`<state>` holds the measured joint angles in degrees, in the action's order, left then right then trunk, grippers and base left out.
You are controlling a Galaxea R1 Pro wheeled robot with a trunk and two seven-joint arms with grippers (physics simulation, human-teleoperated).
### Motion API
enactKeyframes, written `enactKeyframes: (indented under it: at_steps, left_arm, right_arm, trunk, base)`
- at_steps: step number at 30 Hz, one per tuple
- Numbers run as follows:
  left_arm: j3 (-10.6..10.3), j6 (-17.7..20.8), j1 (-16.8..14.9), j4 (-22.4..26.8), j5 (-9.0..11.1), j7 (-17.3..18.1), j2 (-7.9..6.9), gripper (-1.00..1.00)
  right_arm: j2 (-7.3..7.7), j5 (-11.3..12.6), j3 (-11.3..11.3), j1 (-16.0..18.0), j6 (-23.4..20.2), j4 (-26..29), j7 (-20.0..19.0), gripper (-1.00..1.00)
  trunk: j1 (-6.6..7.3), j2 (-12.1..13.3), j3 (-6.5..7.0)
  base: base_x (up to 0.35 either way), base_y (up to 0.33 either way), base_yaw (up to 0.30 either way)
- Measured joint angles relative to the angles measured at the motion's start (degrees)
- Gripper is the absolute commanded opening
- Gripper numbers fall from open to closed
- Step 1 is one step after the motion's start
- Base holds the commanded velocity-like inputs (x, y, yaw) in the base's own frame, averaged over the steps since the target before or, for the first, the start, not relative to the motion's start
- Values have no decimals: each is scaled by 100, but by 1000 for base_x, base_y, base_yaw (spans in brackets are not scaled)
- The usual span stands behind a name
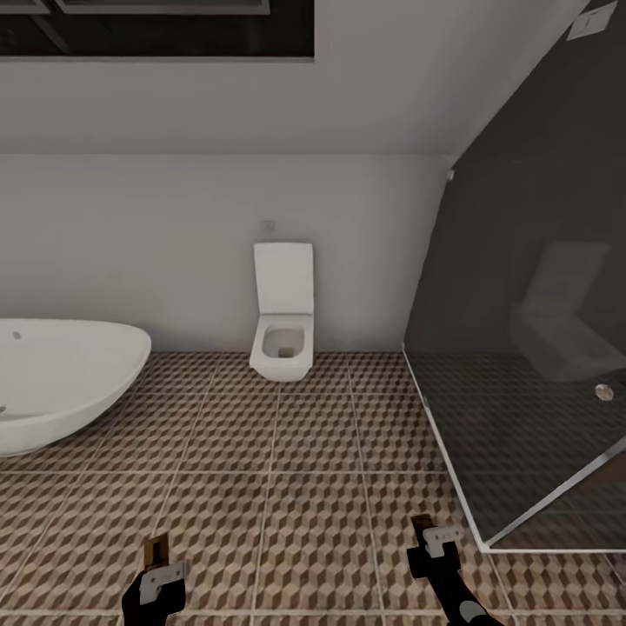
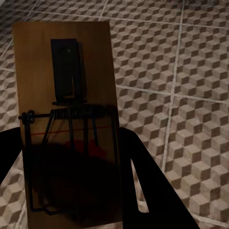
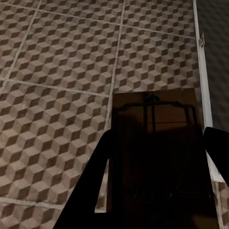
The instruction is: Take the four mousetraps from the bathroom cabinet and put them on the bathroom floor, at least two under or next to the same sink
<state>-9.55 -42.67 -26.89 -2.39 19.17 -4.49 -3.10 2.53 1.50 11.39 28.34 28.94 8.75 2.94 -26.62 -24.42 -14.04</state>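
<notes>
Above the brown and beige cube-pattern tiled floor (image 1: pixel 287 469), the left gripper (image 1: pixel 156 569) and right gripper (image 1: pixel 435 541) each clamp a flat tan wooden mousetrap (image 2: pixel 67 124) (image 3: pixel 155 157). This looks like the carrying step. Next the robot likely needs to find the sink and lower both traps beside it.

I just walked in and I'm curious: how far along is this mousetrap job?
Midway at best. Each gripper, left and right, holds a tan wooden mousetrap above the cube-patterned tiled floor. Neither trap is set down yet, and the head view shows none lying there.
</notes>
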Motion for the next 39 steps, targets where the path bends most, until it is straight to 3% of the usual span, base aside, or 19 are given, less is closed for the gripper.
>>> enactKeyframes:
  at_steps: [12, 36, 38, 39]
  left_arm:
    - [0, 1, 0, 0, 0, 0, 0, -100]
    - [-14, 14, 0, 2, -12, 16, 19, -100]
    - [-5, 266, 0, 4, -7, 16, 33, -100]
    - [4, 636, -14, 20, -10, 4, 37, -100]
  right_arm:
    - [0, 0, 0, -1, 1, 0, 0, -100]
    - [0, 0, 0, -9, 1, 0, 0, -100]
    - [0, 0, 0, -9, -7, 0, 0, -100]
    - [0, 0, 0, -9, -11, 0, 0, -100]
  trunk:
    - [0, 0, 0]
    - [-1, 0, 0]
    - [-1, 0, 0]
    - [-2, 1, 0]
  base:
    - [54, 13, 0]
    - [248, 0, 0]
    - [25, 0, 0]
    - [16, 0, 0]
